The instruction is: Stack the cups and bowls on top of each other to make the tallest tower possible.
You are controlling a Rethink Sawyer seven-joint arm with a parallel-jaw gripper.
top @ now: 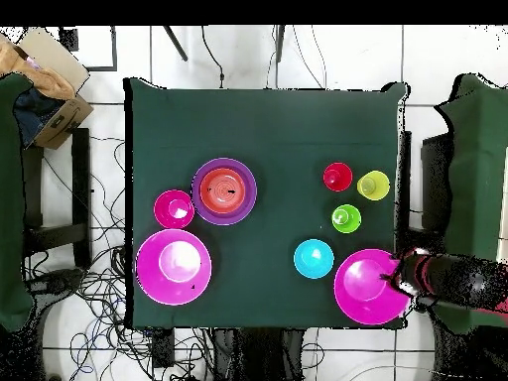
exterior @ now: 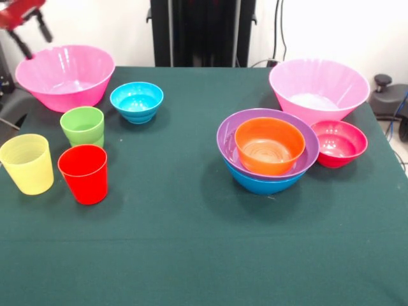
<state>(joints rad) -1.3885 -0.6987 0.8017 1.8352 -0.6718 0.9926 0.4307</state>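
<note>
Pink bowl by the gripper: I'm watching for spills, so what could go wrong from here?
The gripper hangs at the rim of the pink bowl near the table's corner; a poor grip could tip it off the edge. The cyan bowl and green cup stand close and could be knocked.

orange bowl nested in purple bowl, crimson bowl just beside; arm over table's corner, above rim of one pink bowl.
</note>
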